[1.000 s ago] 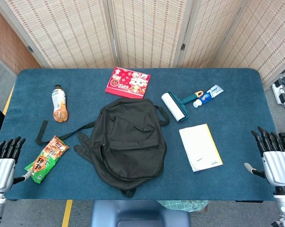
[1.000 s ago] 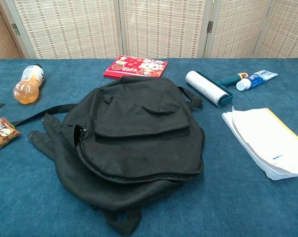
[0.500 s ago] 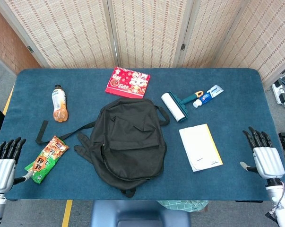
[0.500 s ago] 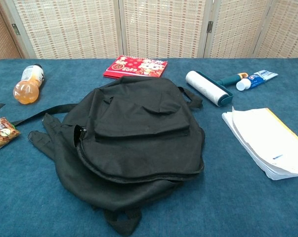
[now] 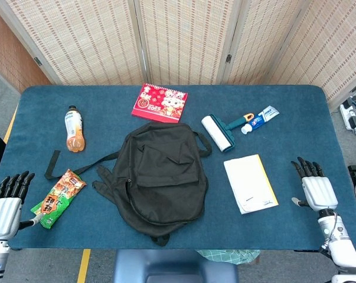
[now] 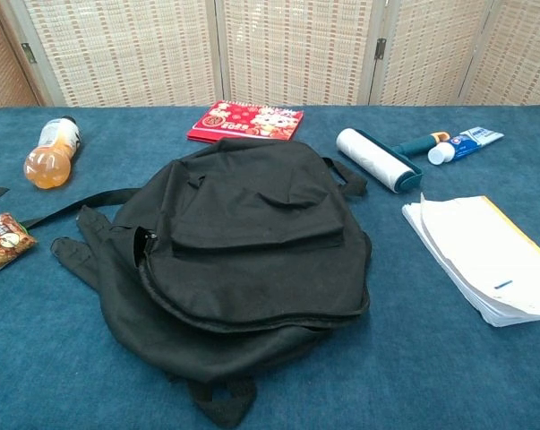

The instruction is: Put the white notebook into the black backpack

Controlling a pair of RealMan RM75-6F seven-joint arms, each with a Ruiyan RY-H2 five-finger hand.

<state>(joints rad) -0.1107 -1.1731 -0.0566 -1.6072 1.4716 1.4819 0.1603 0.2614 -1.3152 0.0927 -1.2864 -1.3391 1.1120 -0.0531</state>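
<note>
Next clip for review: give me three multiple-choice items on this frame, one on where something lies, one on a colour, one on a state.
1. Where does the white notebook lie?
A. on the backpack
B. on the table, on the robot's right of the backpack
C. under the lint roller

2. What colour is the calendar?
A. red
B. green
C. grey

3. What is the right hand doing?
A. holding the notebook
B. pressing the toothpaste
C. holding nothing, fingers apart

Answers: 1 B, it rests flat beside the black backpack. 2 A, its cover is red. 3 C, it sits apart from the notebook, near the table edge.
</note>
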